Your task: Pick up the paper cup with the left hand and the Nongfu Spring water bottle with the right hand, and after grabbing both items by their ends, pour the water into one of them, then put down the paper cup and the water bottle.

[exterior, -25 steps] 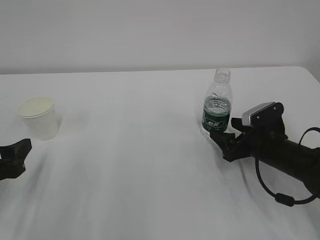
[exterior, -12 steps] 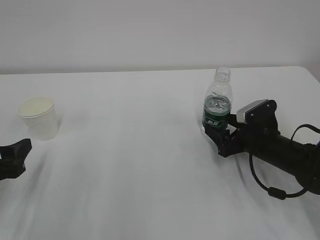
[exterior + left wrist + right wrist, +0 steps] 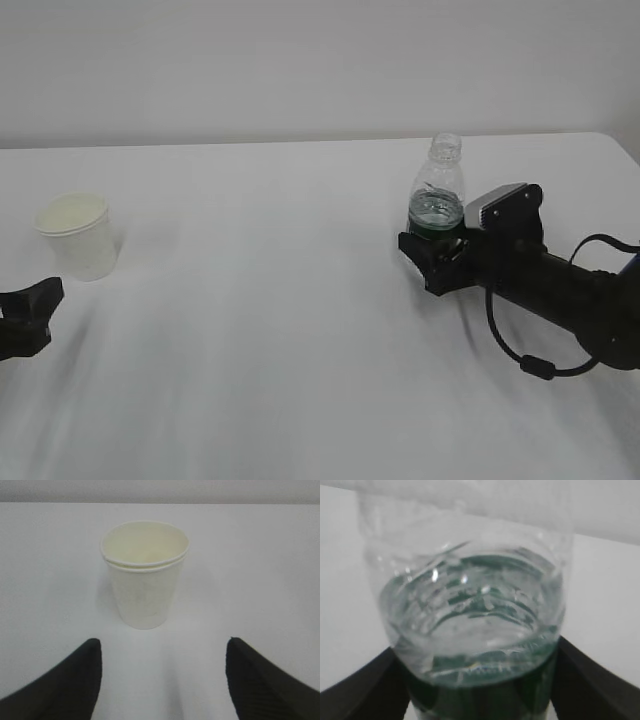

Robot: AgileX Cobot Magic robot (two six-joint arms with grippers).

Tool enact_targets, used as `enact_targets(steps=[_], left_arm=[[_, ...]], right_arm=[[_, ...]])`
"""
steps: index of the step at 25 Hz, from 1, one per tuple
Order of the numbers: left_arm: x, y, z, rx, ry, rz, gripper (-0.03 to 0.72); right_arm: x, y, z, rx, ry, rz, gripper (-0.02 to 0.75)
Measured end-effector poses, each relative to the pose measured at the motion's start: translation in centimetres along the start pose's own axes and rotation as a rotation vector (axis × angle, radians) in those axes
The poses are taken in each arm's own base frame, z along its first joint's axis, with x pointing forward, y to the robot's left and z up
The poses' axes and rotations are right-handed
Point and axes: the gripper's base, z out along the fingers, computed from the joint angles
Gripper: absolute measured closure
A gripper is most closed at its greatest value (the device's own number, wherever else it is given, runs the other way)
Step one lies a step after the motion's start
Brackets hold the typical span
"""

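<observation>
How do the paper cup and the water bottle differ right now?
The paper cup is short, white and opaque; the water bottle is taller, clear and wears a dark green label. The cup looks empty, while the bottle holds water. The cup stands apart from the left gripper, whereas the right gripper has its fingers on either side of the bottle's lower part. Both stand upright and uncapped on the white table.

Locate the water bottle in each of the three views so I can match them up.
Exterior view: water bottle right of centre, upright, lower part between the right gripper's fingers.
Left wrist view: not in it.
Right wrist view: water bottle fills the frame, close up.
Shared landmark: its dark green label band.
</observation>
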Motion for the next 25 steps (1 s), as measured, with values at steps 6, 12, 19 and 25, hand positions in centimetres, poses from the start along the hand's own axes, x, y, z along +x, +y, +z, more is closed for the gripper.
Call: enact_targets(steps=[6, 12, 19, 25], left_arm=[[0.0, 0.0, 0.0, 0.000, 0.000, 0.000, 0.130], [0.0, 0.0, 0.0, 0.000, 0.000, 0.000, 0.130], [0.0, 0.0, 0.0, 0.000, 0.000, 0.000, 0.130], [0.0, 0.0, 0.0, 0.000, 0.000, 0.000, 0.130]], right_arm=[[-1.1, 0.8, 1.7, -0.029, -0.020, -0.033, 0.148], [-1.2, 0.8, 2.0, -0.012, -0.006, -0.025, 0.148], [-0.8, 0.7, 2.0, 0.000, 0.037, -0.021, 0.148], [-0.8, 0.7, 2.0, 0.001, 0.033, -0.020, 0.153]])
